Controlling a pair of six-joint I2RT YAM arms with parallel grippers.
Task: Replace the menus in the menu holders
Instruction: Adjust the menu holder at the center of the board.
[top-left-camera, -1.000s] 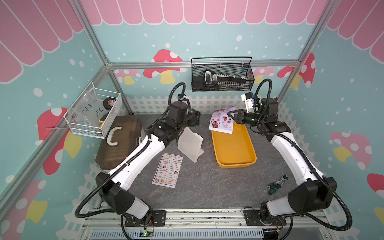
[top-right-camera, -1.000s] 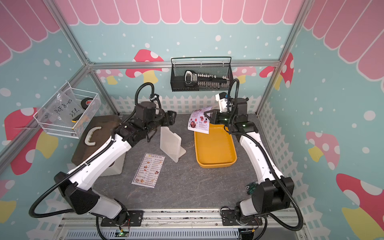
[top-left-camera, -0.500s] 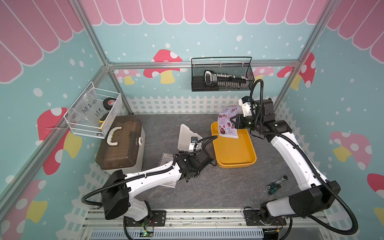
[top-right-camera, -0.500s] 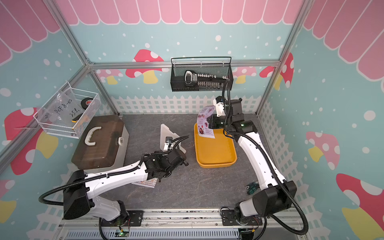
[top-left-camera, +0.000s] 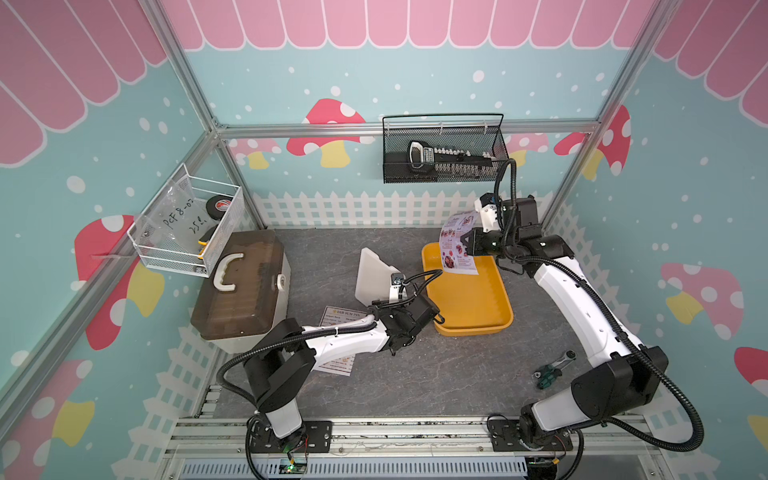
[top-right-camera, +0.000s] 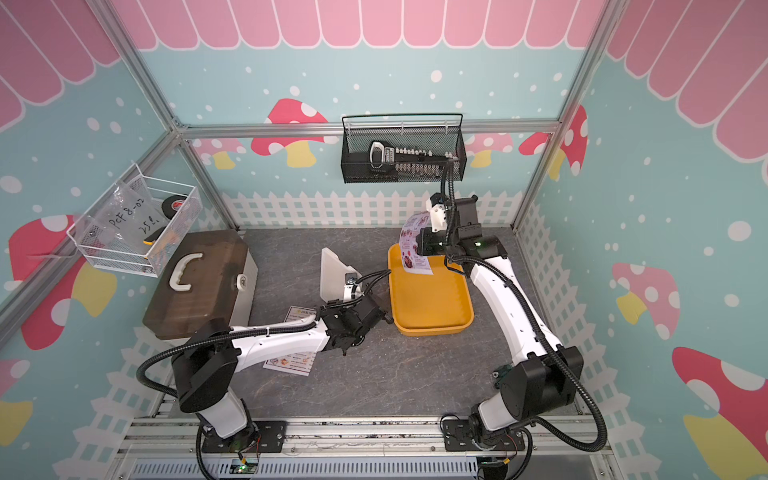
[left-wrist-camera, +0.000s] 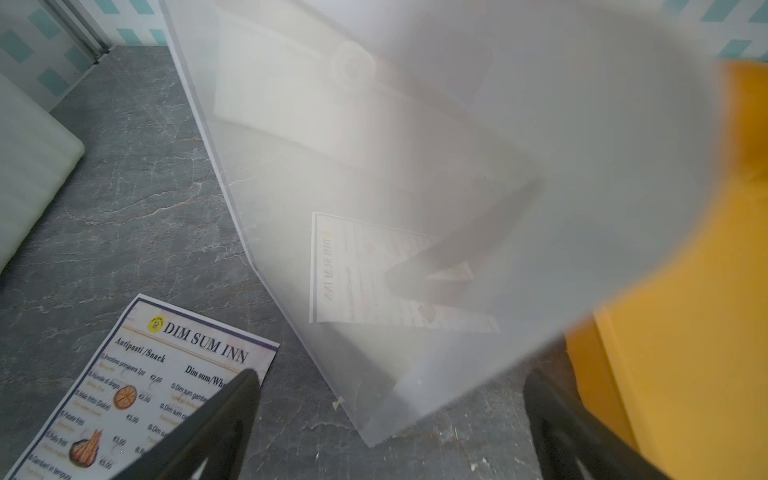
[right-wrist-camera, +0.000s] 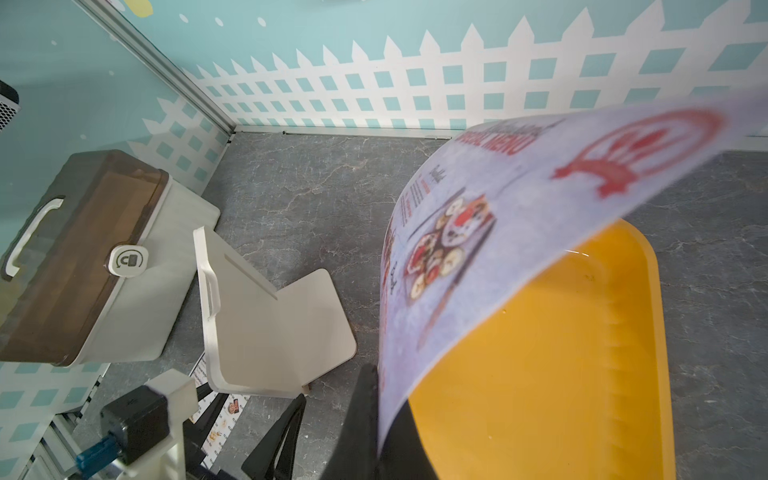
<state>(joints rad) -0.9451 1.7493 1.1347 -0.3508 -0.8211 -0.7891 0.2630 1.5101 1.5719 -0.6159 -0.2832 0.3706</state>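
Reaches low over the counter (top-left-camera: 415, 382) with the left arm (top-left-camera: 345, 337), left fingers (top-left-camera: 435, 319) spread wide and empty, just before the white menu holder (top-left-camera: 374, 278) and above the DIM SUM INN menu (left-wrist-camera: 166, 374) lying flat. Holds the right arm (top-left-camera: 573, 299) stretched toward the back, right fingers (top-left-camera: 464, 246) pinched on the SPECIAL MENU sheet (top-left-camera: 455, 253), drooping over the yellow tray (top-left-camera: 473, 330) at its far end. Finds holder standing between brown-lidded box (top-left-camera: 245, 291) and tray.
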